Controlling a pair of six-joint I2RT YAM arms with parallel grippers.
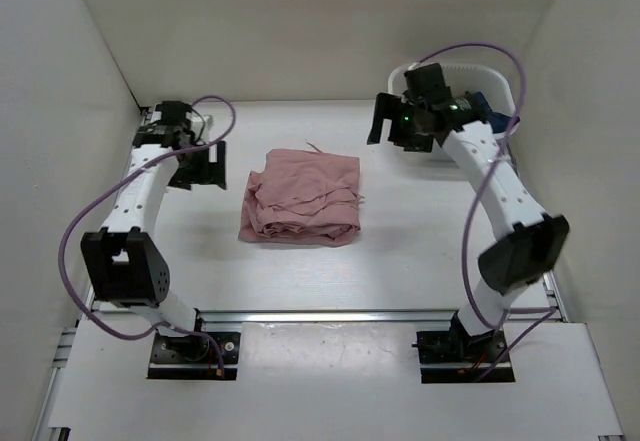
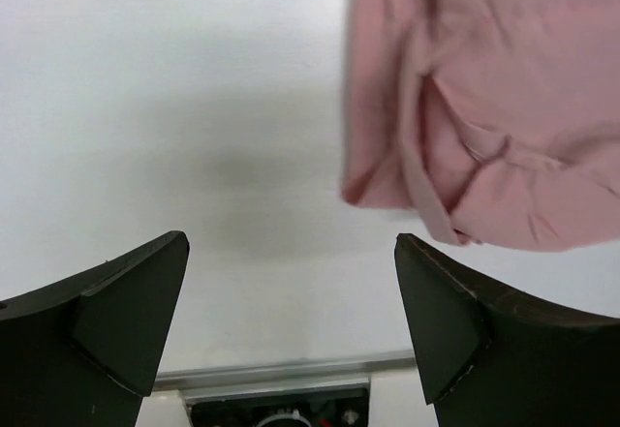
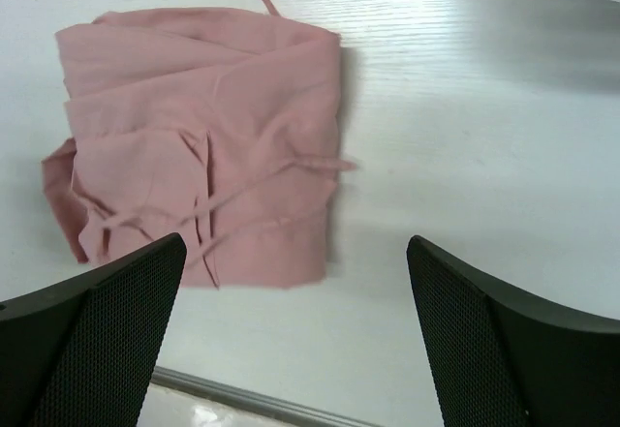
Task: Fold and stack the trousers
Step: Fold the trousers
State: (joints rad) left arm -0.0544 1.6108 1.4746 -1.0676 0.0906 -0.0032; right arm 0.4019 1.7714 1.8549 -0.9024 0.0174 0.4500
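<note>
The dusty-pink trousers (image 1: pixel 301 198) lie folded in a wrinkled square bundle at the middle of the table, with thin drawstrings trailing over the top. They also show in the left wrist view (image 2: pixel 489 107) and the right wrist view (image 3: pixel 203 146). My left gripper (image 1: pixel 203 169) is open and empty, raised to the left of the bundle; in its own view (image 2: pixel 291 325) only bare table lies between the fingers. My right gripper (image 1: pixel 392 126) is open and empty, raised to the right of the bundle near the basket; its own view (image 3: pixel 295 335) shows nothing between the fingers.
A white basket (image 1: pixel 500 79) stands at the back right and holds a dark blue garment (image 1: pixel 487 107). White walls close in the table on the left, back and right. A metal rail (image 1: pixel 380 315) runs along the near edge.
</note>
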